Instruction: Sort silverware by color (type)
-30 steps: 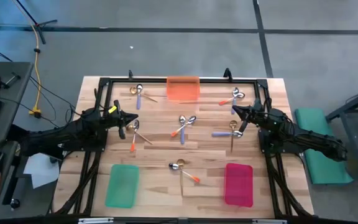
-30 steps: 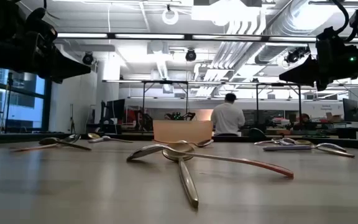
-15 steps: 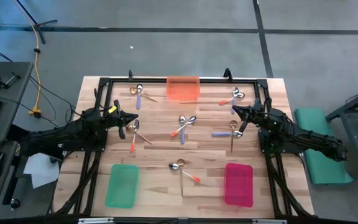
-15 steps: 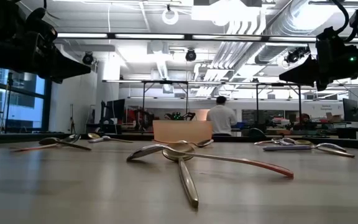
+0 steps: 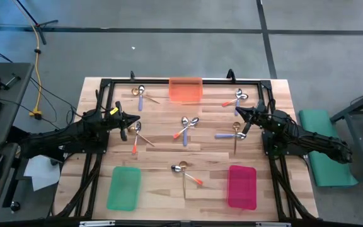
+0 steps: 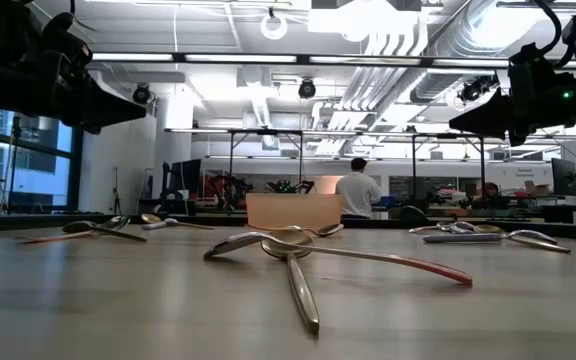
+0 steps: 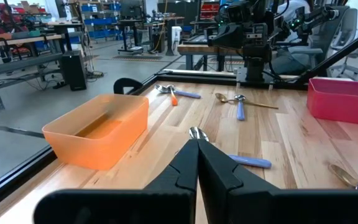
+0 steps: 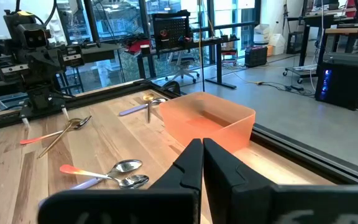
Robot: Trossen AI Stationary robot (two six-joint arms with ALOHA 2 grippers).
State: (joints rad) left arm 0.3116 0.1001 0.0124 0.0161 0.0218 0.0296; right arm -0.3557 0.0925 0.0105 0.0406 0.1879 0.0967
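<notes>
One camera hangs high above and looks straight down on the whole wooden table point(image 5: 188, 189), taking in both arms and some floor around it. A second sits at tabletop height, close to the nearest spoons point(image 6: 293, 250), and looks level across the boards into the workshop behind. Each wrist camera looks forward along its own arm, low over the wood, and sees the opposite arm farther off. All four views share the orange tray point(image 5: 185, 89) at the table's far edge.
</notes>
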